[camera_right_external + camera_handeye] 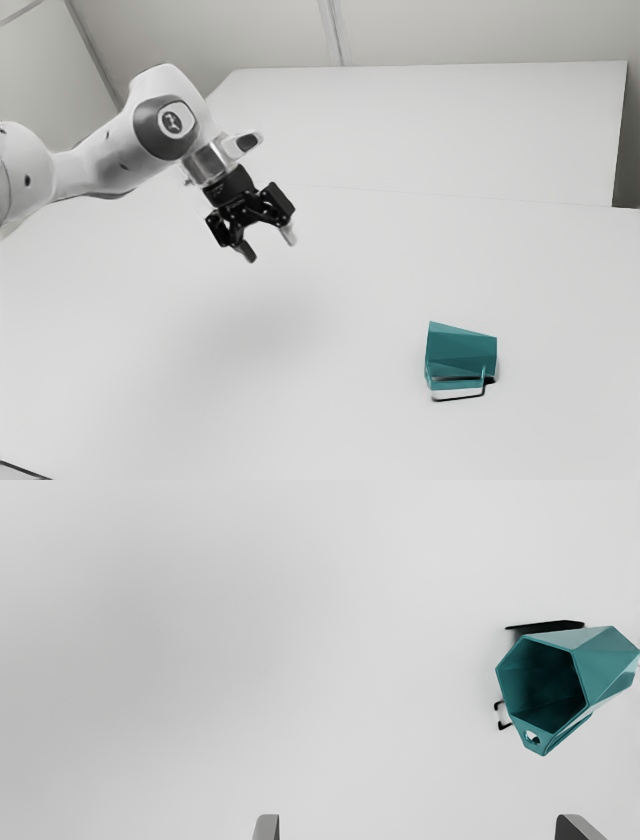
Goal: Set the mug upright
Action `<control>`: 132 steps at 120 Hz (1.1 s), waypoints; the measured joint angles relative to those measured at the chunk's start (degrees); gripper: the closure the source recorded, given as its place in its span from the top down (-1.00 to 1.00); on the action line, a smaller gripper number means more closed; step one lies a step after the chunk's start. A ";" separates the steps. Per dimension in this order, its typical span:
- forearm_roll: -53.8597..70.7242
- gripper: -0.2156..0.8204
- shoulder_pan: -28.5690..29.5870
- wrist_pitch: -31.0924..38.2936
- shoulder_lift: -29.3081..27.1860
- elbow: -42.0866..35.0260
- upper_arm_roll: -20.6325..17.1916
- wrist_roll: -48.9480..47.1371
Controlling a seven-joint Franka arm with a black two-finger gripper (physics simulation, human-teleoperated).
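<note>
On the desk (330,400), the mug (461,352) is seen lying on its side, mouth (545,687) turned towards the arm (112,160) and handle (544,750) towards the exterior view's camera. The fingers (268,828) are held wide apart above the desk, with nothing between them, well apart from the mug. If the faceted, tapering walls were pinched off-centre, the mug could be made to roll or squeezed out, since a slanted face gives poor purchase. The handle could be struck if it were overlooked during the approach. Should the turn be left short, or release be made too high, the mug might be tipped back over, its base being narrower than its mouth. Inside the mug, no contents can be made out, though the far end is too dark to be judged; no other container is seen.
</note>
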 joint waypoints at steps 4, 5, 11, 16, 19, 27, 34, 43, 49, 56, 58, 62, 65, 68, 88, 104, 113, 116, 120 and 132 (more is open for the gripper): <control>-1.22 0.58 -1.08 0.46 0.33 -0.38 -0.13 -0.82; -1.50 0.58 -1.43 0.57 0.40 -0.44 -0.15 -1.03; -3.37 0.58 -3.90 1.27 0.92 -1.10 -0.23 -2.32; -5.00 0.58 -6.01 1.90 1.40 -1.70 -0.27 -3.33; -6.25 0.58 -7.07 2.35 1.65 -2.36 -0.29 -3.91; -9.78 0.58 -8.97 3.65 2.47 -3.97 -0.30 -5.33; -13.40 0.58 -9.59 4.55 3.51 -4.94 -0.30 -6.46; -16.82 0.58 -10.06 5.55 4.82 -5.35 -0.30 -7.75; -19.27 0.58 -10.58 6.12 5.81 -5.42 -0.30 -8.53; -21.87 0.58 -11.59 6.94 7.02 -5.44 -0.30 -9.35; -22.58 0.58 -11.92 7.15 7.41 -5.43 -0.30 -9.57; -23.85 0.58 -12.47 7.55 8.11 -5.41 -0.30 -9.99; -24.77 0.58 -12.82 7.80 8.55 -5.40 -0.30 -10.29; -25.59 0.58 -13.15 8.04 9.04 -5.38 -0.30 -10.57; -29.85 0.58 -14.34 10.09 12.52 -4.35 -0.74 -12.01; -31.46 0.58 -14.46 11.62 16.11 -1.59 -0.82 -12.82; -32.10 0.58 -14.45 12.65 17.48 -0.69 -1.21 -13.17; -32.49 0.58 -14.48 12.93 17.90 -0.27 -1.43 -13.27; -32.94 0.58 -14.49 13.26 18.44 0.12 -1.60 -13.39; -34.69 0.58 -14.68 14.02 19.17 0.72 -2.27 -13.73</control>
